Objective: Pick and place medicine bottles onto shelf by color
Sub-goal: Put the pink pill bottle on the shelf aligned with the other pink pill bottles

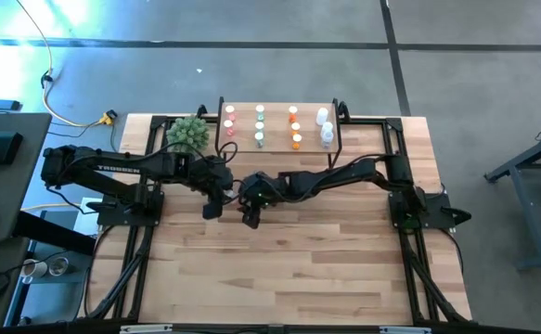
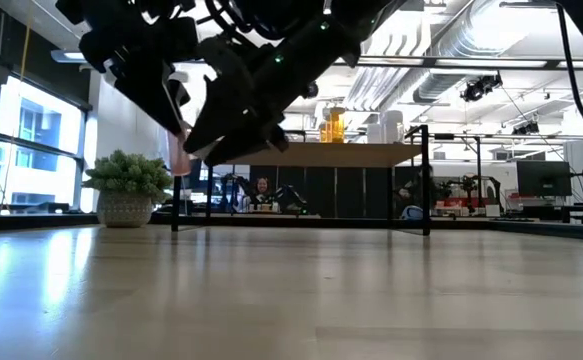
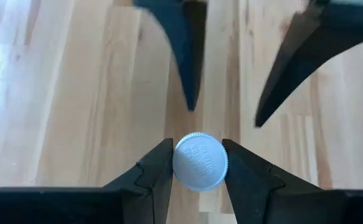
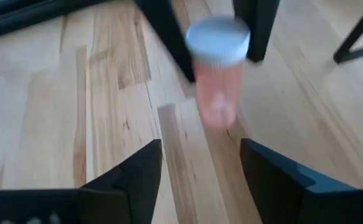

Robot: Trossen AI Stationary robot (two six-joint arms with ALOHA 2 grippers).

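My left gripper is shut on a pink medicine bottle with a white cap, above the table in front of the shelf. In the low view the bottle hangs well above the tabletop. My right gripper is open and empty just to the right of it, its fingers pointing toward the bottle without touching it. Several bottles stand on the shelf top in columns: pink, green, orange and clear. My left gripper pinches the bottle's white cap by its rim between its two fingers. The fingers come from above, pointing down. The bottle hangs upright below them, its pink body lifted clear of the table.
A potted green plant stands at the shelf's left end, close to my left arm. The black frame rails run along the table's left and right sides. The bare wooden tabletop stretches toward the near edge.
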